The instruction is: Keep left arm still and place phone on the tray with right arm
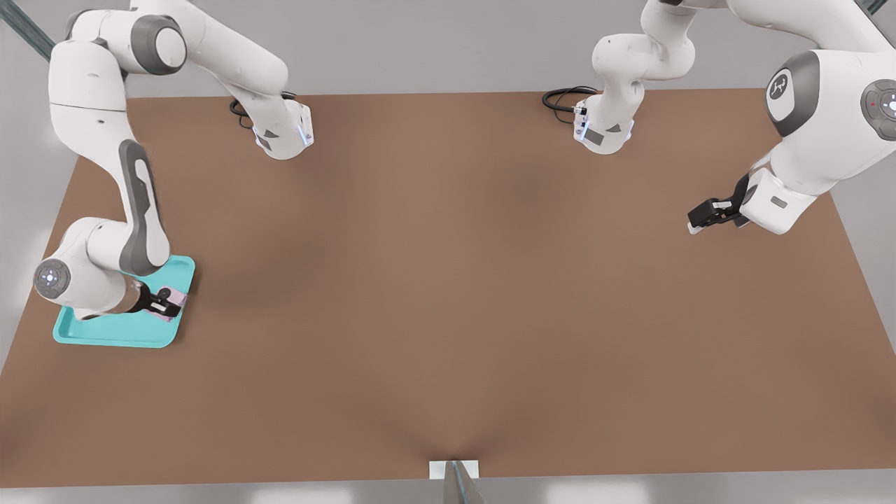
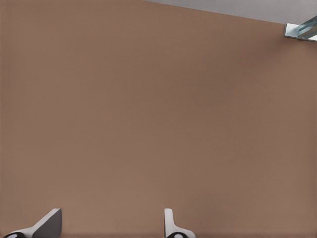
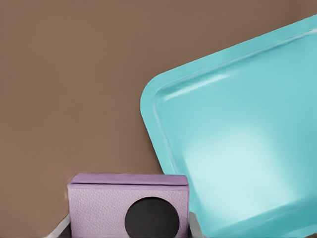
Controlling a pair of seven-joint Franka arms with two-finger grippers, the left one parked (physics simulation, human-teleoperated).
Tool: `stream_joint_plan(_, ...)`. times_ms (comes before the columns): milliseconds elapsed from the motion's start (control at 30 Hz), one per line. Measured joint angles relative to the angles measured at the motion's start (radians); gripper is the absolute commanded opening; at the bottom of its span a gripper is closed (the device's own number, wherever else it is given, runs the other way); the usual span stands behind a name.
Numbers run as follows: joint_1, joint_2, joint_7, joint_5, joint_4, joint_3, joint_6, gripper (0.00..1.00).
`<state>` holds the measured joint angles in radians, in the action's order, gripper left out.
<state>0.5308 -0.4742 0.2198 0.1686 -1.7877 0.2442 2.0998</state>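
Observation:
The turquoise tray (image 1: 105, 334) lies near the table's edge at the front view's left, and it fills much of the right wrist view (image 3: 237, 148). My right arm reaches down over it. Its gripper (image 1: 165, 302) is shut on the pale pink phone (image 1: 177, 306), which hangs by the tray's rim on the side towards the table's middle. In the right wrist view the phone (image 3: 129, 206) sits between the fingers of the gripper (image 3: 128, 220), one black round lens facing the camera, with the tray's rounded corner beside it. Whether the phone touches the tray cannot be told.
The brown table (image 1: 448, 294) stretches wide towards the front view's right. The parked arm's gripper (image 1: 710, 213) hangs at the far right. Black cables (image 1: 563, 98) lie at the back edge. A small white bracket (image 1: 453, 470) sits at the front edge.

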Motion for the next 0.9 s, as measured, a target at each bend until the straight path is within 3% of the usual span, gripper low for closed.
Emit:
stream_joint_plan(67,0.063,-0.028,-0.06,0.016,0.001,0.001,0.015,0.76)
stream_joint_plan(133,0.097,-0.05,-0.117,0.026,0.005,0.0,0.029,1.0)
stream_joint_plan(300,0.104,-0.065,-0.231,0.038,0.028,0.004,0.045,1.0)
stream_joint_plan(333,0.101,-0.052,-0.249,0.038,0.077,0.035,0.029,1.0)
stream_joint_plan(400,0.098,-0.025,-0.27,0.043,0.26,0.178,-0.05,1.0)
stream_joint_plan(500,0.088,-0.009,-0.262,0.116,0.429,0.478,-0.196,1.0)
stream_joint_plan(533,0.046,0.04,-0.256,0.131,0.438,0.5,-0.234,1.0)
stream_joint_plan(567,-0.099,0.121,-0.253,0.11,0.44,0.353,-0.271,1.0)
stream_joint_plan(633,-0.534,0.262,-0.252,0.022,0.413,-0.159,-0.342,1.0)
stream_joint_plan(667,-0.64,0.321,-0.251,-0.012,0.388,-0.285,-0.374,1.0)
stream_joint_plan(700,-0.658,0.373,-0.251,-0.039,0.34,-0.319,-0.4,1.0)
stream_joint_plan(767,-0.586,0.426,-0.25,-0.076,0.244,-0.281,-0.432,1.0)
stream_joint_plan(900,-0.522,0.522,-0.249,-0.109,0.104,-0.283,-0.439,1.0)
